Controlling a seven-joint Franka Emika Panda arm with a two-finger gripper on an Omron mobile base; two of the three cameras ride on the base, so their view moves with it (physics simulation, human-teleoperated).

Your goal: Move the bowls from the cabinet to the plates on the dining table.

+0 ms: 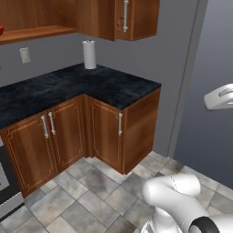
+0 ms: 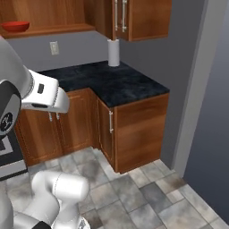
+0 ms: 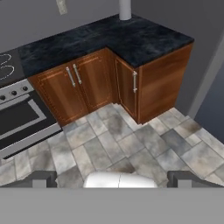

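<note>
Cabinet (image 2: 134, 18) shelf, red bowl (image 2: 14, 26) (gripper (image 3: 112, 178) wide)

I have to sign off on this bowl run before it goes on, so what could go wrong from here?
1. The red bowl sits high on the cabinet shelf, above the black counter; a poor grasp could drop it onto the counter.
2. The gripper, jaws wide open and empty, points down at the floor, so a big swing is needed near the cabinet door and the paper towel roll.
</note>
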